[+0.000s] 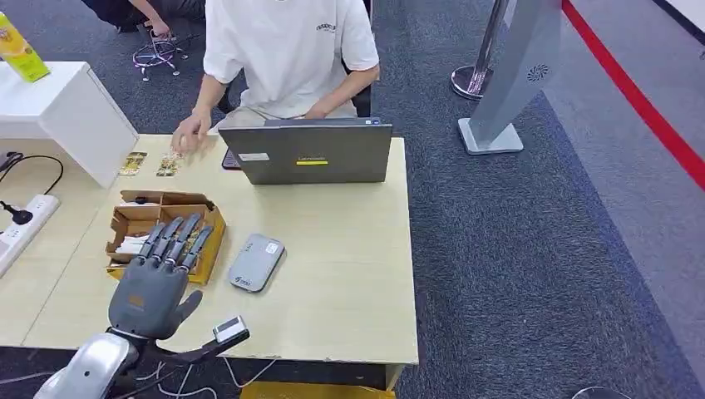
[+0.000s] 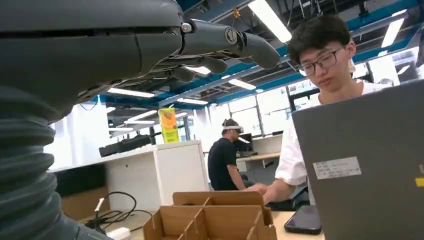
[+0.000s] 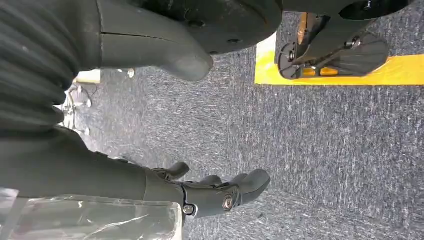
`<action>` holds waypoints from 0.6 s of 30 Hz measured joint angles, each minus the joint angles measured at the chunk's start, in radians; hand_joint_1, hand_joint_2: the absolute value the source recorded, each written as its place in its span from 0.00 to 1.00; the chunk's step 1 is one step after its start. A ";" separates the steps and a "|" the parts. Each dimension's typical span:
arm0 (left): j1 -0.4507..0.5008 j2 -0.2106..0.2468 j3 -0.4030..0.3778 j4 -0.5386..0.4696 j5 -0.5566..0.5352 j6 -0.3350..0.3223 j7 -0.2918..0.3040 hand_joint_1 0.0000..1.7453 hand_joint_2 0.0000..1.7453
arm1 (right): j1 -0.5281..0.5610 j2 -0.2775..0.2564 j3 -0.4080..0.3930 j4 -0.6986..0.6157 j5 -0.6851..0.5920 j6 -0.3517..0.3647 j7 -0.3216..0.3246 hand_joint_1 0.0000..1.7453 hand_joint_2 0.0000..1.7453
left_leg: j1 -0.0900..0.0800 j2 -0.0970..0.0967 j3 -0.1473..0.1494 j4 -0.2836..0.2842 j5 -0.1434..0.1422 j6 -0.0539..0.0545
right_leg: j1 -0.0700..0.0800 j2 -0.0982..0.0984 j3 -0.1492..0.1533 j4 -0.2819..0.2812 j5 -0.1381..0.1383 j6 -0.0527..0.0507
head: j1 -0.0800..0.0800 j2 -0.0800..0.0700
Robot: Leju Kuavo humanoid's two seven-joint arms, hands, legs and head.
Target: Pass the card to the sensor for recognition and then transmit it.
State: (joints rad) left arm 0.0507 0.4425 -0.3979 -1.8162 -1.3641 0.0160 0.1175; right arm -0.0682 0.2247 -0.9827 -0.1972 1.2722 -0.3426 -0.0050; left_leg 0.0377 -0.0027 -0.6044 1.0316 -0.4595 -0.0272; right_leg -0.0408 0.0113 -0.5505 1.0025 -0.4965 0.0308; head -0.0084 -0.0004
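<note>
- The left hand (image 1: 158, 278) sits in the lower left of the head view, above the near edge of the surface (image 1: 332, 274), palm down, fingers (image 1: 170, 237) straight and spread, grasping nothing.
- Those fingertips reach over the near part of the cardboard box (image 1: 133, 218), which is divided into compartments; whether they touch it cannot be told.
- In the left wrist view the same hand (image 2: 165, 45) stretches across the upper part of the frame with the fingers extended and released, above the cardboard box (image 2: 210, 220).
- The right hand (image 3: 215, 192) hangs over grey carpet (image 3: 325, 150) in the right wrist view, fingers loosely curved and apart, nothing in them.
- Two cards (image 1: 150, 164) lie side by side in the upper left of the head view, on the far side of the surface, just beyond the box.
- A person's hand (image 1: 191, 133) rests at the cards, touching or nearly touching the one nearer the laptop.
- The grey sensor (image 1: 256, 262) lies flat near the middle of the frame, just right of the box.
- An open grey laptop (image 1: 308, 152) stands at the far edge, its back to the camera, with the person in a white shirt (image 1: 287, 50) seated behind it.
- A white power strip (image 1: 25, 224) lies at the left edge.
</note>
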 joint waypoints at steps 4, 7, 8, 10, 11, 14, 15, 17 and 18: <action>0.005 -0.001 0.024 0.024 0.003 -0.014 0.014 0.00 1.00 | 0.000 -0.001 0.000 0.000 0.009 0.004 0.002 0.00 1.00 | 0.000 0.000 0.000 0.000 0.000 0.000 | 0.000 0.000 0.000 0.000 0.000 0.000 | 0.000 0.000; 0.005 -0.003 0.045 0.045 0.003 -0.017 0.021 0.00 1.00 | 0.000 -0.003 0.000 0.000 0.012 0.008 0.002 0.00 1.00 | 0.000 0.000 0.000 0.000 0.000 0.000 | 0.000 0.000 0.000 0.000 0.000 0.000 | 0.000 0.000; 0.004 -0.003 0.050 0.051 0.003 -0.017 0.023 0.00 1.00 | 0.000 -0.003 0.000 0.000 0.013 0.009 0.002 0.00 1.00 | 0.000 0.000 0.000 0.000 0.000 0.000 | 0.000 0.000 0.000 0.000 0.000 0.000 | 0.000 0.000; 0.005 -0.003 0.057 0.060 0.003 -0.017 0.023 0.00 1.00 | 0.000 -0.004 0.000 0.000 0.013 0.011 0.002 0.00 1.00 | 0.000 0.000 0.000 0.000 0.000 0.000 | 0.000 0.000 0.000 0.000 0.000 0.000 | 0.000 0.000; 0.005 -0.003 0.061 0.064 0.003 -0.017 0.023 0.00 1.00 | 0.000 -0.004 0.000 0.000 0.013 0.012 0.002 0.00 1.00 | 0.000 0.000 0.000 0.000 0.000 0.000 | 0.000 0.000 0.000 0.000 0.000 0.000 | 0.000 0.000; 0.004 -0.003 0.065 0.075 0.003 -0.017 0.023 0.00 1.00 | 0.000 -0.005 0.000 0.000 0.013 0.014 0.002 0.00 1.00 | 0.000 0.000 0.000 0.000 0.000 0.000 | 0.000 0.000 0.000 0.000 0.000 0.000 | 0.000 0.000; 0.004 -0.004 0.065 0.078 0.003 -0.017 0.023 0.00 1.00 | 0.000 -0.005 0.000 0.000 0.014 0.014 0.002 0.00 1.00 | 0.000 0.000 0.000 0.000 0.000 0.000 | 0.000 0.000 0.000 0.000 0.000 0.000 | 0.000 0.000; 0.004 -0.005 0.066 0.084 0.003 -0.017 0.023 0.00 1.00 | 0.000 -0.005 0.000 0.000 0.014 0.014 0.002 0.00 1.00 | 0.000 0.000 0.000 0.000 0.000 0.000 | 0.000 0.000 0.000 0.000 0.000 0.000 | 0.000 0.000; 0.004 -0.005 0.066 0.086 0.003 -0.017 0.023 0.00 1.00 | 0.000 -0.006 0.000 0.000 0.014 0.014 0.002 0.00 1.00 | 0.000 0.000 0.000 0.000 0.000 0.000 | 0.000 0.000 0.000 0.000 0.000 0.000 | 0.000 0.000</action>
State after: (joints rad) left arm 0.0548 0.4376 -0.3319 -1.7304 -1.3611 -0.0011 0.1408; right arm -0.0683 0.2190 -0.9827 -0.1972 1.2860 -0.3285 -0.0034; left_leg 0.0377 -0.0030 -0.6045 1.0317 -0.4595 -0.0272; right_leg -0.0408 0.0114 -0.5507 1.0025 -0.4966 0.0308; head -0.0084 -0.0004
